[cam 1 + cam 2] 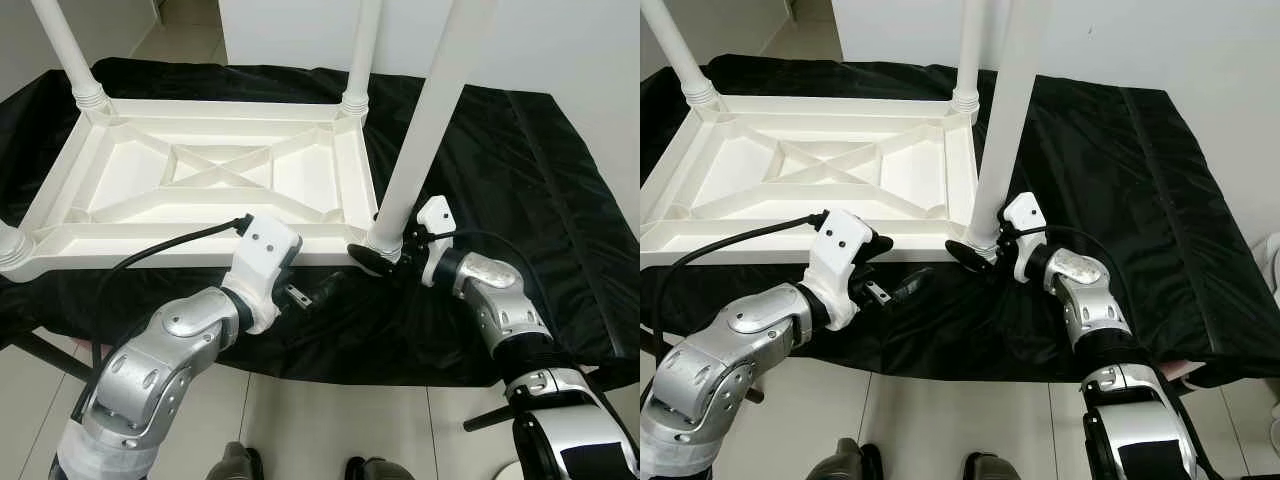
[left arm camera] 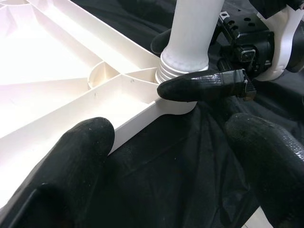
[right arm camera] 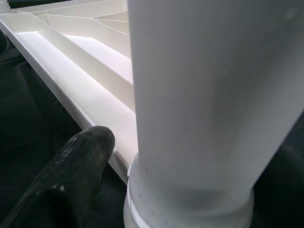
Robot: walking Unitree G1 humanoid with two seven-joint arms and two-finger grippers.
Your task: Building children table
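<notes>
- A white tabletop point(image 1: 200, 180) lies upside down on a desk point(image 1: 520, 200) with a black cloth over it.
- You can see the ribs and a cross shape on its underside.
- White legs stand up from its corners. One is at the far left point(image 1: 65, 50), one at the far right point(image 1: 362, 55).
- The near right leg point(image 1: 425, 120) stands in its corner, leaning a little to the right.
- The right gripper point(image 1: 375, 258) is at the bottom of this leg. Its black fingers point(image 2: 204, 86) are open around the leg near the ridged ring, one on each side.
- The left gripper point(image 1: 318, 290) is near the front edge of the tabletop, just left of that corner. Its fingers point(image 2: 71, 166) are spread apart with black cloth and the tabletop's edge between them. They hold nothing.
- A black cable point(image 1: 170, 245) runs from the left wrist across the front edge of the tabletop.
- The floor point(image 1: 330, 430) below is pale tile.
</notes>
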